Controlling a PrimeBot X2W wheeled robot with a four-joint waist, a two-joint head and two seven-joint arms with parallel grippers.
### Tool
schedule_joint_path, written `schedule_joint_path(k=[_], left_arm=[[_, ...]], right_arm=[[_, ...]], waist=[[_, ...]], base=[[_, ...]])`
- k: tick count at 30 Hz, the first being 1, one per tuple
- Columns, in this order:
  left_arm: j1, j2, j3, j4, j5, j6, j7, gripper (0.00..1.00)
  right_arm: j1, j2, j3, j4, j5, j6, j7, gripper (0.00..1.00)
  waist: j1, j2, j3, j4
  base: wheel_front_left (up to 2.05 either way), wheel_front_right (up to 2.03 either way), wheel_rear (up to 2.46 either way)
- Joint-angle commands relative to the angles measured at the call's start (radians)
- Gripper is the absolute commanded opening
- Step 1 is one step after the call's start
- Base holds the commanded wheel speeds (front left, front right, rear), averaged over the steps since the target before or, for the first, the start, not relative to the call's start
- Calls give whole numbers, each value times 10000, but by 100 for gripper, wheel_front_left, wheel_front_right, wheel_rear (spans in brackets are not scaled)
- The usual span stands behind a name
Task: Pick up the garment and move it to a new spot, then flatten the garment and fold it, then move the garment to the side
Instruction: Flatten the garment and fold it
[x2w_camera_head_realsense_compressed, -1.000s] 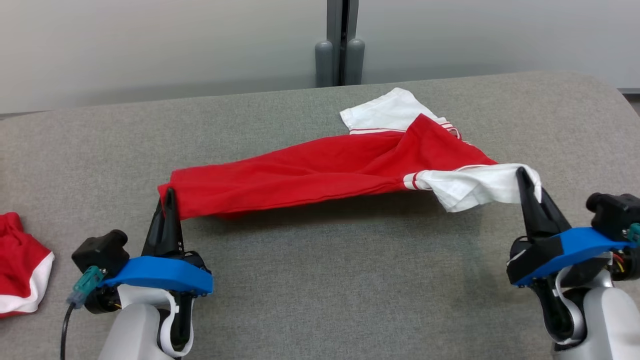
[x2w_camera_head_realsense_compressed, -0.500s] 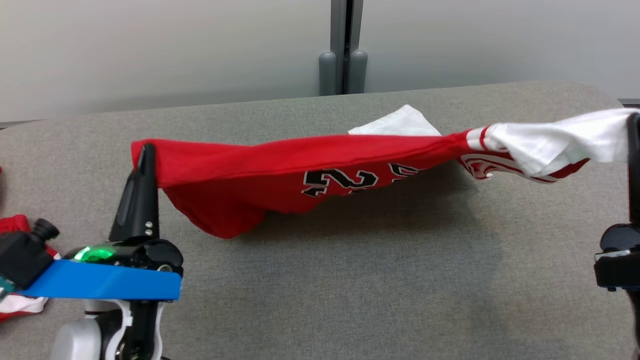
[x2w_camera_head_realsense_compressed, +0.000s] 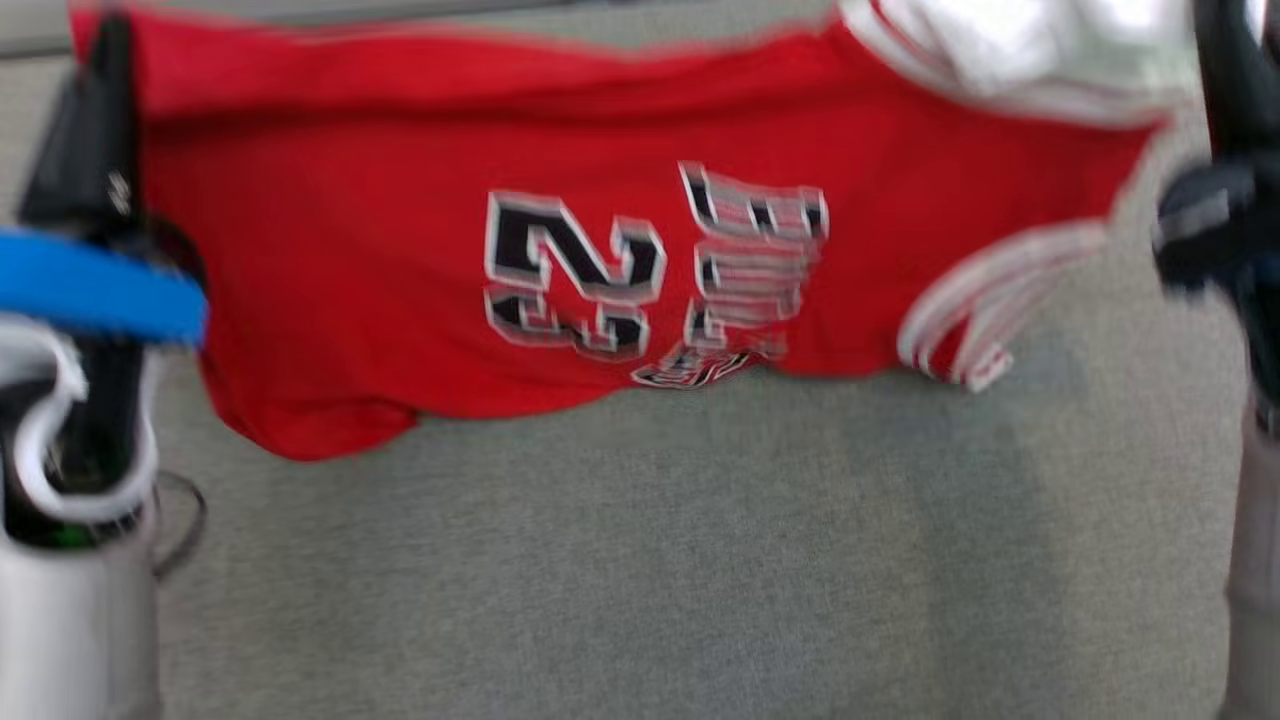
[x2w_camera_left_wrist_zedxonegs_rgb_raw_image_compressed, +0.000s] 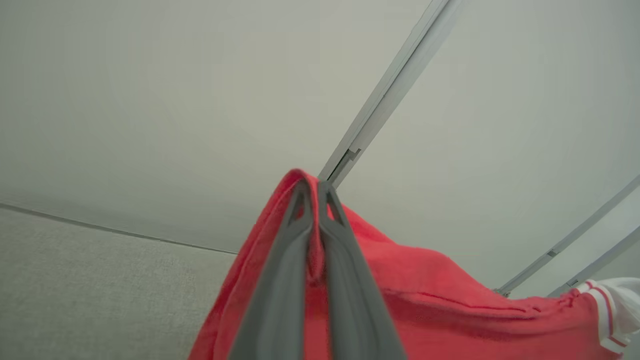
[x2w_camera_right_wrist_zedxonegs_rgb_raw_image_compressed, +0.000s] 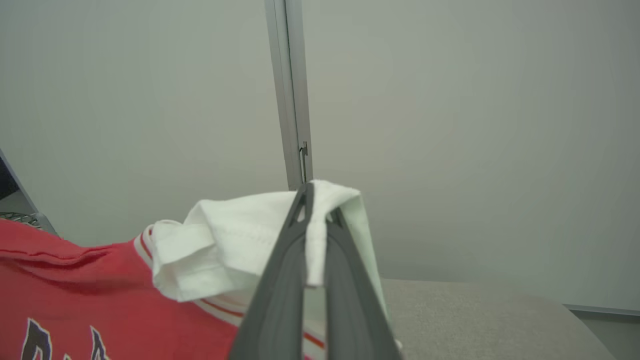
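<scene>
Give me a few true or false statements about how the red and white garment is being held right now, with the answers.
1. The left end effector is shut on a red edge of the garment. True.
2. The right end effector is open and empty. False: it is shut on the white sleeve.
3. The garment lies spread flat on the grey surface. False: it hangs stretched between the two end effectors.
4. Black numerals outlined in white show on the red cloth. True.
</scene>
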Motion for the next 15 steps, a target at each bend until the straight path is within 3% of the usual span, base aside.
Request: schedule_joint_path(k=[1, 4, 8, 11, 15], left_arm=[[-666, 147, -18, 378, 184, 42, 113, 0], [-2414, 498, -25, 1410, 494, 132, 214, 0], [-4497, 895, -178, 2674, 983, -9, 82, 0], [-5940, 878, -213, 3296, 1263, -147, -570, 0], [-7404, 768, -382, 3975, 1504, -617, -1472, 0]], right_arm=[[-827, -201, 157, 594, 40, -4, -181, 0], [-2985, -451, 890, 2493, -13, 3, -726, 0], [-5719, -252, 981, 4699, -401, -2, -2133, 0], [-7367, -108, 879, 5775, -910, -1, -3288, 0], [-8812, -397, 1164, 6545, -1711, -1, -4657, 0]], waist=[[-1, 0, 548, 237], [-1, 0, 1174, 112], [-1, 0, 1492, -64], [-1, 0, 1593, -32], [-1, 0, 1683, -20]], base=[[0, 0, 0], [0, 0, 0], [0, 0, 0], [0, 0, 0], [0, 0, 0]])
